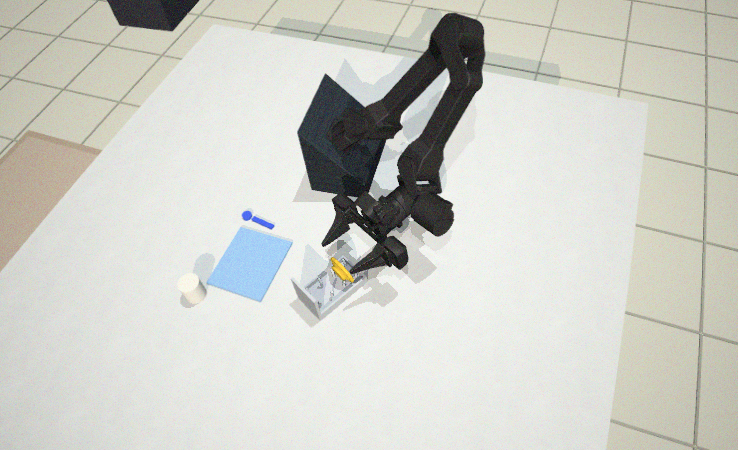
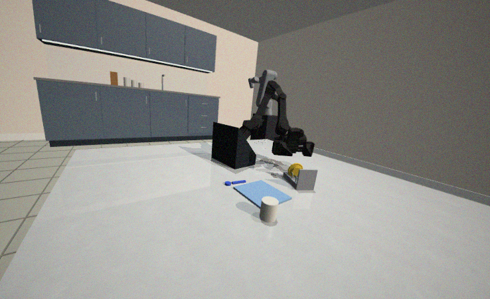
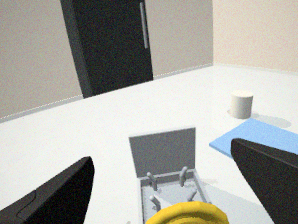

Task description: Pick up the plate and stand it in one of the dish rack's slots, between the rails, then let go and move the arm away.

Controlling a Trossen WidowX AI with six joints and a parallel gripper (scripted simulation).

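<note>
The yellow plate [image 1: 341, 269] [image 2: 295, 169] stands on edge in the grey dish rack [image 1: 306, 296] [image 2: 307, 179], toward the end nearer the arm, away from the tall end wall. In the wrist view only the top of the plate [image 3: 189, 207] shows at the bottom edge, with rack pegs beyond it. Which rails its lower edge sits between is hidden. My gripper [image 1: 338, 258] [image 2: 295, 151] [image 3: 162, 155] is open and empty. Its fingers are spread wide and hang above and behind the plate, apart from it.
A light blue mat [image 1: 250, 264] [image 2: 262, 191] [image 3: 255, 135] lies beside the rack. A cream cylinder [image 1: 191, 288] [image 2: 269, 210] [image 3: 241, 105] stands past the mat. A blue spoon-like item [image 1: 262, 222] [image 2: 239, 182] lies by its edge. A dark block [image 1: 335, 162] [image 2: 230, 145] stands near the arm base.
</note>
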